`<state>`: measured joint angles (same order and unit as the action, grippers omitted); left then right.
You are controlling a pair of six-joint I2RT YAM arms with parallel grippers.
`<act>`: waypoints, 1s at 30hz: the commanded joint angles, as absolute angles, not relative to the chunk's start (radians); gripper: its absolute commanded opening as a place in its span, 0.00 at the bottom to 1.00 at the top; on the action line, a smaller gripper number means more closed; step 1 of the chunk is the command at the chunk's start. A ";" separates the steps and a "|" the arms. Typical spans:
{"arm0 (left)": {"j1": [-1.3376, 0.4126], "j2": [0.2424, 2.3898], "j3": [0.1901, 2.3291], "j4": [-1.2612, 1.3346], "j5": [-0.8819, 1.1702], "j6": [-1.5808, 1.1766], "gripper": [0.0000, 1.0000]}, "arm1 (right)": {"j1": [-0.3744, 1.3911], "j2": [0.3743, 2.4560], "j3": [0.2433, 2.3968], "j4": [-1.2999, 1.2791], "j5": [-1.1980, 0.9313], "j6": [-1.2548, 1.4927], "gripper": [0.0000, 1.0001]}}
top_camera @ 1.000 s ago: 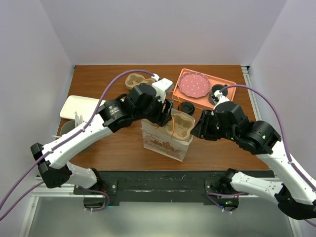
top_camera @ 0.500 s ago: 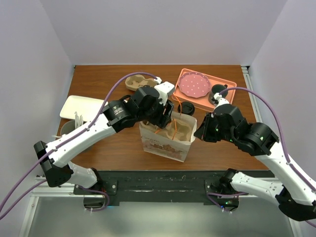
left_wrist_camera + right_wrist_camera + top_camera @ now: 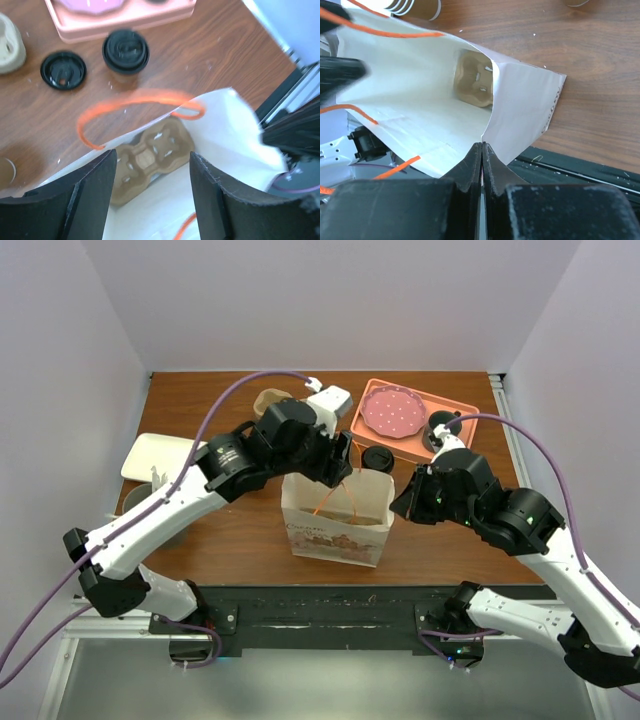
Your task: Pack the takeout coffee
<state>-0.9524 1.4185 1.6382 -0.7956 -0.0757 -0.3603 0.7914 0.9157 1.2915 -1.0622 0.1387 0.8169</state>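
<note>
The takeout coffee [image 3: 377, 459], a tan paper cup with a black lid, stands on the table behind the white paper bag [image 3: 335, 525]; it also shows in the left wrist view [image 3: 125, 50]. A brown pulp carrier [image 3: 150, 157] lies inside the bag and also shows in the right wrist view [image 3: 476, 82]. My left gripper [image 3: 335, 458] hangs open and empty over the bag's mouth [image 3: 154, 197]. My right gripper [image 3: 397, 502] is shut on the bag's right edge [image 3: 482, 150] and holds the bag open.
A pink tray [image 3: 462, 412] with a pink dotted plate [image 3: 390, 412] and a black cup [image 3: 440, 430] sits at the back right. A loose black lid [image 3: 63, 70] lies beside the coffee. A second carrier [image 3: 270, 402] sits at the back, a white tray [image 3: 160, 455] at the left.
The carrier has gone down from the bag's mouth to inside the bag and my left gripper has let it go and drawn back. The bag stands more upright.
</note>
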 commanded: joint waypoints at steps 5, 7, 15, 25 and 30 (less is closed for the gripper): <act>-0.957 1.348 1.726 -0.971 -0.234 -0.483 0.61 | 0.792 0.919 1.325 -1.008 0.158 0.804 0.09; -0.957 1.325 1.727 -1.046 -0.270 -0.512 0.61 | 0.792 0.923 1.333 -1.006 0.170 0.802 0.14; -0.957 1.249 1.649 -1.101 -0.319 -0.569 0.63 | 0.790 1.003 1.407 -1.051 0.221 0.796 0.41; -0.956 1.331 1.585 -1.121 -0.414 -0.571 0.60 | 0.792 1.092 1.477 -1.152 0.314 0.758 0.43; -0.937 1.354 1.583 -1.078 -0.417 -0.546 0.49 | 0.792 1.094 1.443 -1.097 0.362 0.724 0.18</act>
